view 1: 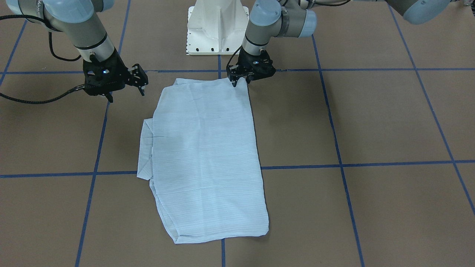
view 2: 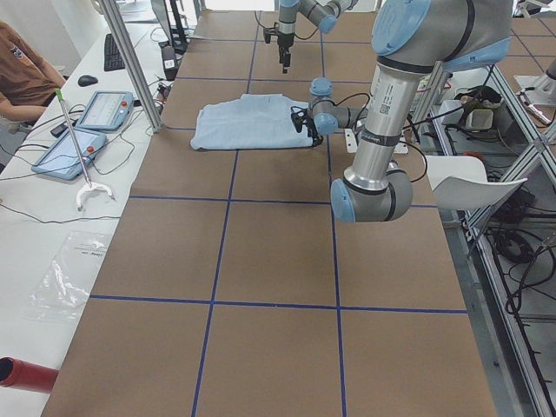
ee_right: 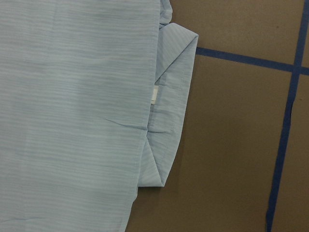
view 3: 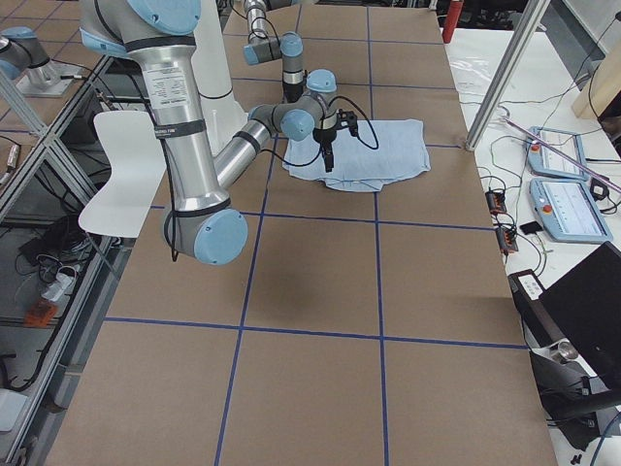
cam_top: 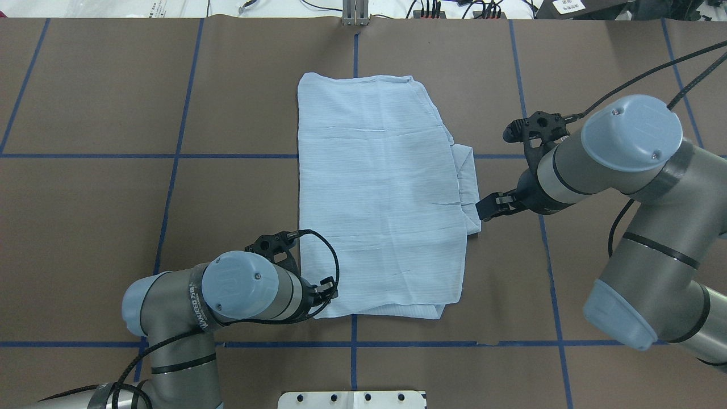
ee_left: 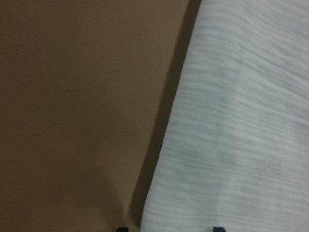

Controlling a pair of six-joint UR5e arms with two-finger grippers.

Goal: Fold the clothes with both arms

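Note:
The pale blue striped shirt lies flat on the brown table, folded into a long rectangle. A narrow folded flap sticks out from its right edge and also shows in the right wrist view. My left gripper is down at the shirt's near left corner. Its fingertips stand apart, with the cloth edge between them. My right gripper hangs open above the bare table, just right of the flap, holding nothing. From overhead it sits close to the flap's near end.
The white pedestal base stands at the table edge nearest the robot. Blue tape lines grid the brown table top. A bench with tablets and a seated person runs along the table's far side.

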